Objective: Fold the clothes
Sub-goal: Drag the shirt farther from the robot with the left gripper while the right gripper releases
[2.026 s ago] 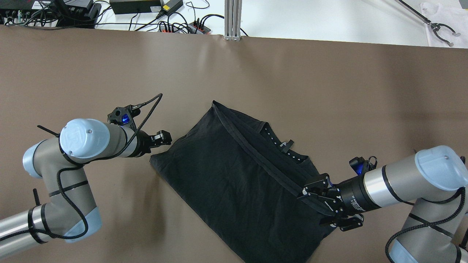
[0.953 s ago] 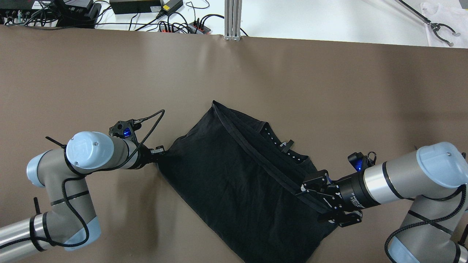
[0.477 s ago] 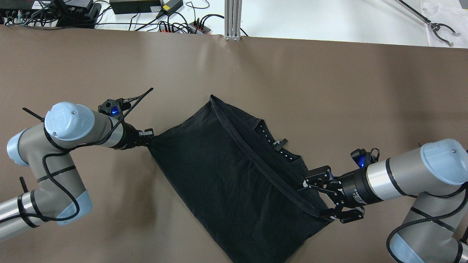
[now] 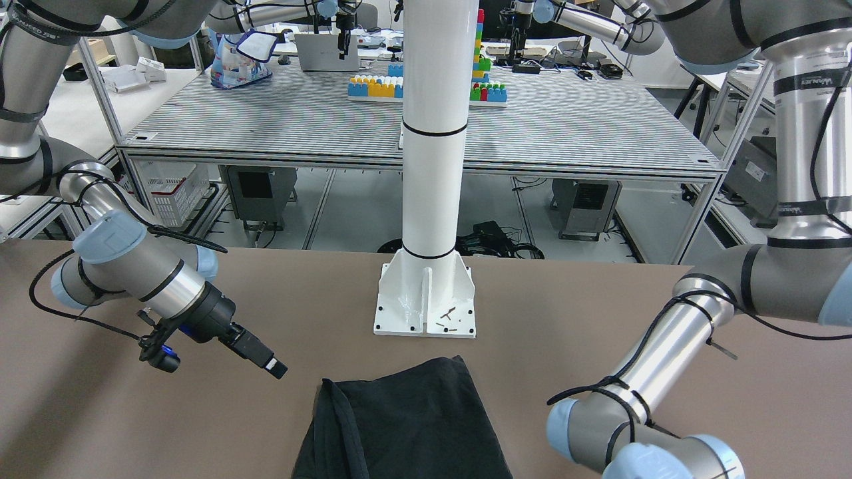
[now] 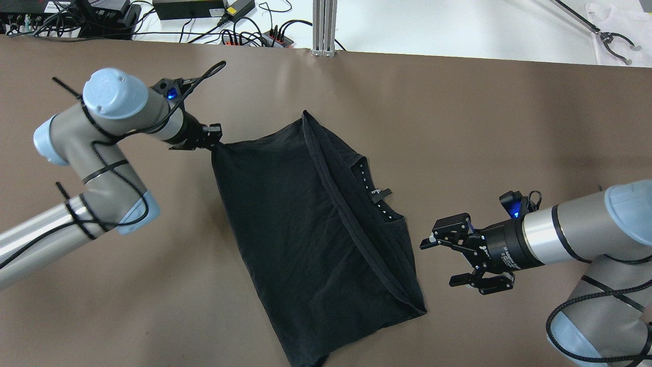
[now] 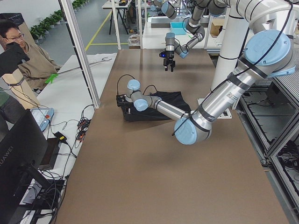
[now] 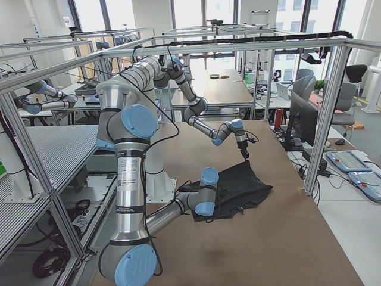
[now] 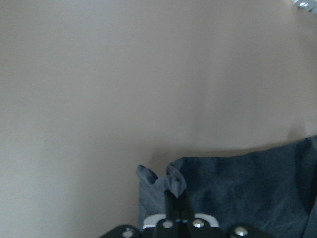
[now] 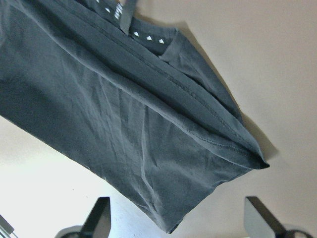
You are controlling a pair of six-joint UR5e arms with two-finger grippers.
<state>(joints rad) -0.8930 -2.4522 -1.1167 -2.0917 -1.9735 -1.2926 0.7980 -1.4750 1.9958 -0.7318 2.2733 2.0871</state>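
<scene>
A black garment (image 5: 305,229) lies part-folded on the brown table, its collar and label facing right; it also shows in the front view (image 4: 413,426). My left gripper (image 5: 214,140) is shut on the garment's far left corner; the left wrist view shows the fingers pinching that bunched corner (image 8: 173,181). My right gripper (image 5: 443,260) is open and empty, just right of the garment's right edge and apart from it. In the right wrist view the garment (image 9: 124,124) lies ahead of the spread fingertips (image 9: 101,220).
Cables and power bricks (image 5: 204,15) and an aluminium post (image 5: 324,28) lie beyond the far table edge. A grabber tool (image 5: 614,41) lies at the far right. The white column base (image 4: 426,299) stands on the robot's side. An operator (image 6: 23,56) sits off the table.
My left gripper closed on the garment's left corner and pulled it toward the far table edge, turning the cloth. My right gripper moved clear of the garment and now stands open beside it.
</scene>
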